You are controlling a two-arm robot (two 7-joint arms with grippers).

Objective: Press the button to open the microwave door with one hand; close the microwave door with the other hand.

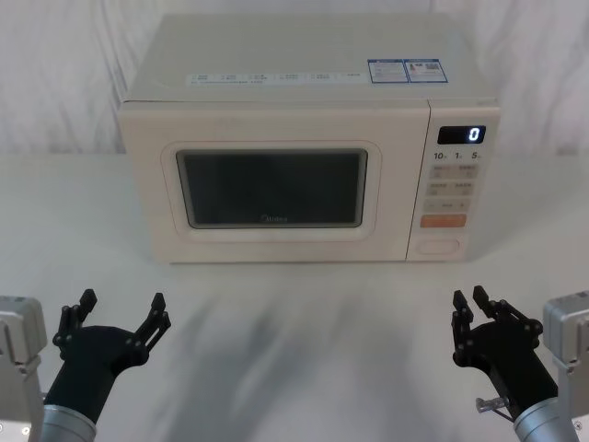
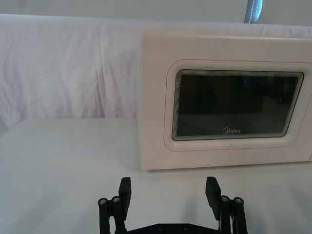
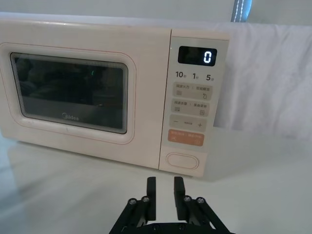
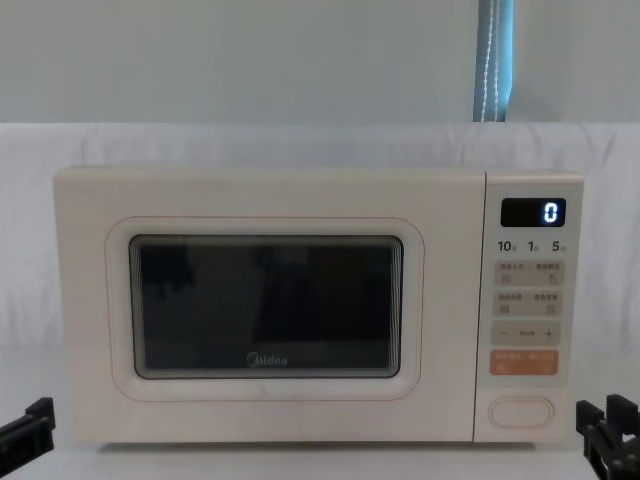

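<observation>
Microwave (image 1: 304,147) sits square at the table's (image 1: 294,331) twelve o'clock, its door (image 1: 271,189) shut flush against the body. "Midea" is printed under the dark window, and the blue display reads "0" above the marks 10, 1 and 5. Down the panel at the oven's three o'clock side run small cream keys, whose writing is too fine to read, then the orange key (image 1: 444,220), then the wide blank button (image 1: 439,246) at the bottom. Stickers line the top's front edge. The left gripper (image 1: 121,308) hovers near seven o'clock, jaws spread wide and empty. The right gripper (image 1: 469,306) hovers near five o'clock, in front of the button and well apart from it, its jaws nearly together with a narrow gap, gripping nothing.
</observation>
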